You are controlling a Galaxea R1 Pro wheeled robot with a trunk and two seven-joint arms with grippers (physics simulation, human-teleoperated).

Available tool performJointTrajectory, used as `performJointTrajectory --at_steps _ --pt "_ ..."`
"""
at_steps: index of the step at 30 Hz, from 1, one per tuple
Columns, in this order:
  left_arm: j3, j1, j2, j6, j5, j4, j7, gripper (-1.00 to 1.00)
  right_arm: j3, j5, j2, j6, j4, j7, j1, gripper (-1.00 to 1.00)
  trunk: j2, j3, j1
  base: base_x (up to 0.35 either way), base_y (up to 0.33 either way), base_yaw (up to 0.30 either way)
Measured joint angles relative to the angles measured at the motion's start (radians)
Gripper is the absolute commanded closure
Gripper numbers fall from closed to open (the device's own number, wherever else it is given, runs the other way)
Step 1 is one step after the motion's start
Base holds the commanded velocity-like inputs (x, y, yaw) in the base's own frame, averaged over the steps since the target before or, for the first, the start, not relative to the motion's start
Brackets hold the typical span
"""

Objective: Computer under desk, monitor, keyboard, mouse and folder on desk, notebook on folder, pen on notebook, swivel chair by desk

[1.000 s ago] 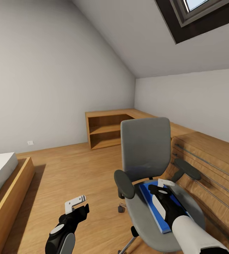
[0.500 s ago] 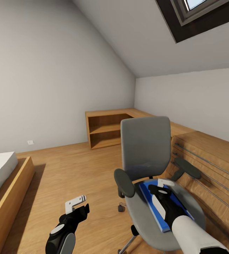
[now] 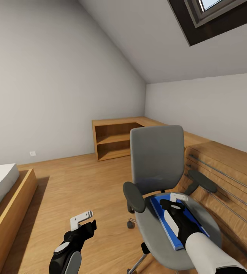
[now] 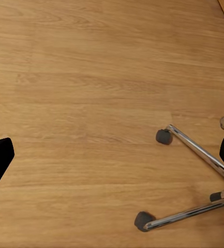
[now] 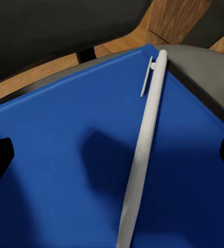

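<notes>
Right gripper (image 3: 173, 201) was held spread just above the folder (image 5: 65, 155) on the swivel chair (image 3: 157, 160) seat, with the pen (image 5: 143, 150) lying lengthwise between its fingertips, running away from the wrist.

Bright, even daylight from the skylight (image 3: 214, 15) — soft shadows (sharp render, no glare).

Wood floor (image 3: 81, 182), bare planks. Low light-wood cabinet (image 3: 114, 140) with open shelves stands in the far corner against the grey wall (image 3: 43, 95). Bed (image 3: 2, 198), white mattress on wood frame, at the floor's left edge. Skylight (image 3: 218, 15) in the sloped ceiling.
</notes>
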Motion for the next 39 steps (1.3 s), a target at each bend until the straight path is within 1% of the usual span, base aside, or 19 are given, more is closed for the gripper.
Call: performJointTrajectory --at_steps 4,10,27,33,39 --pt "0.000 0.000 0.000 0.000 0.000 0.000 0.000 -1.00 0.000 0.000 0.000 0.000 0.000 0.000 0.000 -1.00 0.000 0.000 0.000 0.000 0.000 0.000" --pt "0.000 0.000 0.000 0.000 0.000 0.000 0.000 -1.00 0.000 0.000 0.000 0.000 0.000 0.000 0.000 -1.00 -0.042 -0.019 0.023 0.000 0.000 0.000" --pt "0.000 0.000 0.000 0.000 0.000 0.000 0.000 -1.00 0.000 0.000 0.001 0.000 0.000 0.000 0.000 -1.00 -0.042 -0.019 0.023 0.000 0.000 0.000" --pt "0.000 0.000 0.000 0.000 0.000 0.000 0.000 -1.00 0.000 0.000 0.000 0.000 0.000 0.000 0.000 -1.00 -0.084 -0.038 0.046 0.000 0.000 0.000" --pt "0.000 0.000 0.000 0.000 0.000 0.000 0.000 -1.00 0.000 0.000 0.000 0.000 0.000 0.000 0.000 -1.00 -0.084 -0.038 0.046 0.000 0.000 0.000"
